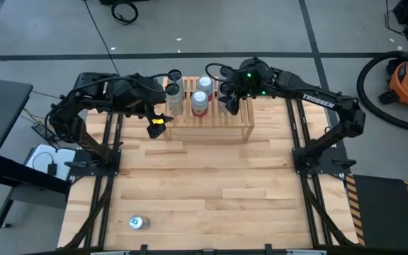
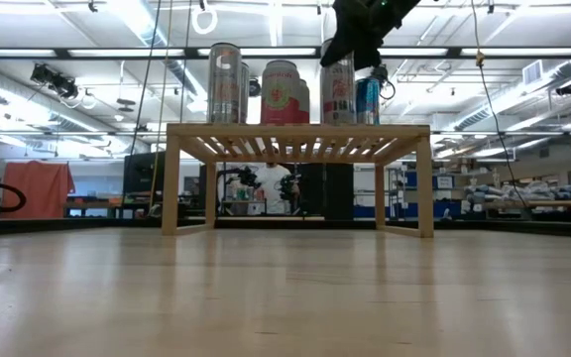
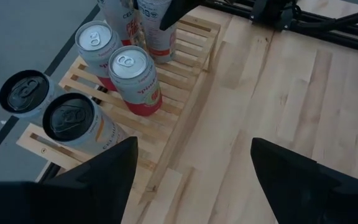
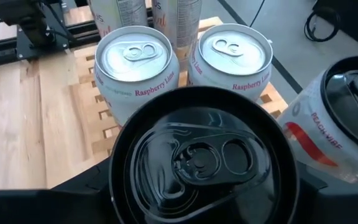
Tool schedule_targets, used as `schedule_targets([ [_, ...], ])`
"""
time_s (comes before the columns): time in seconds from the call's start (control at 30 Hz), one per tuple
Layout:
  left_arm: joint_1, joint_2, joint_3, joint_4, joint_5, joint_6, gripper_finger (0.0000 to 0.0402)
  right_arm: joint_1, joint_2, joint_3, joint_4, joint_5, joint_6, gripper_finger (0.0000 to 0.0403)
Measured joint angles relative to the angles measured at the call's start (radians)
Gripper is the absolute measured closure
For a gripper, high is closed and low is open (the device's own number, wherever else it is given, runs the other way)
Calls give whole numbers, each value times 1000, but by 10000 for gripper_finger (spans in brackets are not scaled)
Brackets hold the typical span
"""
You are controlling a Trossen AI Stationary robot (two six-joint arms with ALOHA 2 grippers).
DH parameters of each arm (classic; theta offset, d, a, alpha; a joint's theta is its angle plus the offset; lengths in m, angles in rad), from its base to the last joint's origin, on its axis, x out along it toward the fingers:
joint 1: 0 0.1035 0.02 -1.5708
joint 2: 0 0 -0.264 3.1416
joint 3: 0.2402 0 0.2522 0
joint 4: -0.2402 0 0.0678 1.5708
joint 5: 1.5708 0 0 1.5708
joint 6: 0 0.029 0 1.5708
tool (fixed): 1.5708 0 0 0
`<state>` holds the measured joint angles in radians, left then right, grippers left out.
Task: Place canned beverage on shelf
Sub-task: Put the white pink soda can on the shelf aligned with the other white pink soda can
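Observation:
The light wooden shelf (image 1: 211, 129) stands at the table's far middle, with several cans upright on its slatted top (image 2: 295, 137). My right gripper (image 1: 227, 101) comes down over the shelf's right part and is opening around a black-topped can (image 4: 201, 155), white and pink in the low view (image 2: 337, 89). Two silver-topped Raspberry Lime cans (image 4: 135, 68) stand beyond it, and another black-topped can (image 4: 353, 112) stands beside it. My left gripper (image 3: 191, 180) is open and empty, above the table by the shelf's left end (image 1: 158, 126). My right gripper has the black-topped can between its two fingers, one on each side of the upper wall just under the rim (image 4: 120, 186). The fingers come from above, pointing down. The can stands upright with its base on the shelf's slats (image 2: 337, 121).
A lone silver can (image 1: 139, 223) is on the table near its front left corner. Bare wooden table (image 1: 211, 184) spreads in front of the shelf. The arm bases and dark frames stand at the left (image 1: 94, 159) and right (image 1: 317, 159).

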<state>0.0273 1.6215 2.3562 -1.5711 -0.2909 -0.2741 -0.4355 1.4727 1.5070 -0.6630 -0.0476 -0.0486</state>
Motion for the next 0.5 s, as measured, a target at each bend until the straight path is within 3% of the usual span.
schedule_targets([
  [0.5,0,0,0,0,0,0,86,-4,0,-1,-8,-1,30,113],
])
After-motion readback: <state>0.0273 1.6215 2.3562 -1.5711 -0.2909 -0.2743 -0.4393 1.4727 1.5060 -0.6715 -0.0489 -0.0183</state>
